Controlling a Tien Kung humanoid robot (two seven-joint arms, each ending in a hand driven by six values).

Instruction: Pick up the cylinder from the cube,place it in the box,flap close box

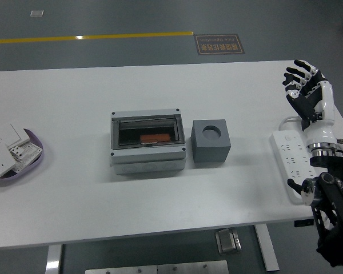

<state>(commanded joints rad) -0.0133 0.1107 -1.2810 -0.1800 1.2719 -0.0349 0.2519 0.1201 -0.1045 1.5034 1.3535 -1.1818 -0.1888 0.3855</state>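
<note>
A grey box (148,142) with a clear lid shut over it sits mid-table; an orange piece (155,138) shows through the lid. A dark grey cube (211,141) with an empty round hole in its top stands just right of the box. My right hand (304,89) is raised over the table's far right, fingers spread and holding nothing, well apart from the cube. My left hand is out of view.
A white power strip (294,162) lies at the right edge under my right forearm. A purple tray (26,165) with white switch plates sits at the left edge. Open table lies between them.
</note>
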